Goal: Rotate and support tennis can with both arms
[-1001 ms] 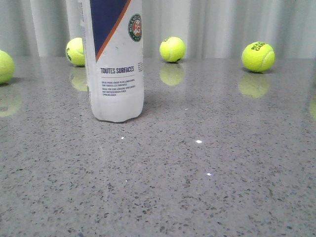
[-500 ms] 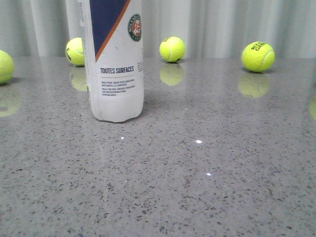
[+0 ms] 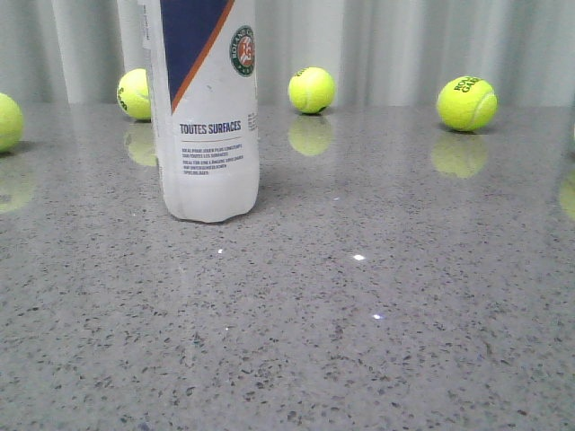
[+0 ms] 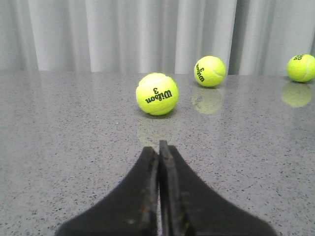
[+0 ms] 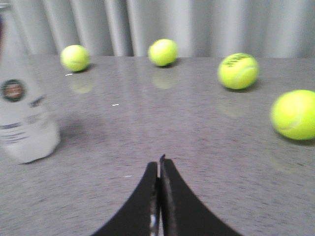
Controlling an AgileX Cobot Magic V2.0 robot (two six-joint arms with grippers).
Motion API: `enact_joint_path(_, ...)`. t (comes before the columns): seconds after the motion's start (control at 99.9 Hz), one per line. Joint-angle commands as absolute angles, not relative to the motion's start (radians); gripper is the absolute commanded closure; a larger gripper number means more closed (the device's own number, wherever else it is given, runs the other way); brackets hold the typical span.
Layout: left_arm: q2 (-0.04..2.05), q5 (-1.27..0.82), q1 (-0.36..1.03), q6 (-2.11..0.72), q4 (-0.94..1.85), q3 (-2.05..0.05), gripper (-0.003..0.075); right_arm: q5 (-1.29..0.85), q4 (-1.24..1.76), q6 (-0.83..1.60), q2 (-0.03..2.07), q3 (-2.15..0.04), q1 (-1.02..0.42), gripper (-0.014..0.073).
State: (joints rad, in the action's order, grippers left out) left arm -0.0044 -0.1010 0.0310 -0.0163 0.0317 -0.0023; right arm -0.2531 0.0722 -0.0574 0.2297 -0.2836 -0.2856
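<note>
Left gripper (image 4: 158,147): fingers pressed together, nothing between them, low over the grey speckled table (image 4: 59,128). Just beyond the fingertips, a tennis ball marked "Wilson 3" (image 4: 157,94); farther back, a second Wilson ball (image 4: 210,71) and a third ball (image 4: 300,67) at the edge of view, before a pale curtain (image 4: 123,34).

Right gripper (image 5: 160,164): likewise closed tight and empty, picture blurred. Tennis can (image 5: 22,108) well off to one side of these fingertips, untouched by either arm.

Tennis can (image 3: 205,108) upright on the table (image 3: 359,341), top cut off by the frame, "TOUTES SURFACES" facing the front camera, navy panel and orange stripe above. Contents not discernible through the white wall. Behind the can, partly hidden, one ball (image 3: 135,93); to the right of the can, two more balls (image 3: 312,90) (image 3: 466,103); left of the can, another (image 3: 7,121) at the frame edge.

Against a second ago: can and balls sit slightly farther left in the front view, otherwise the same arrangement.
</note>
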Motion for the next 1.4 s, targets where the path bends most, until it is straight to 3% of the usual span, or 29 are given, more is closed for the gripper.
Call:
enact_joint_path(0.0, -0.044, -0.03, 0.03, -0.016, 0.041, 0.044, 0.0741, -0.12, 0.038, -0.051, 0.238, -0.272, -0.207, 0.0658)
enact_joint_path(0.37, -0.044, -0.03, 0.03, -0.016, 0.041, 0.044, 0.0741, 0.032, -0.016, -0.051, 0.022, -0.016, 0.039, 0.0658)
enact_joint_path(1.391, -0.044, -0.03, 0.03, -0.016, 0.041, 0.044, 0.0741, 0.034, -0.042, -0.05, -0.034, 0.009, 0.044, 0.0658)
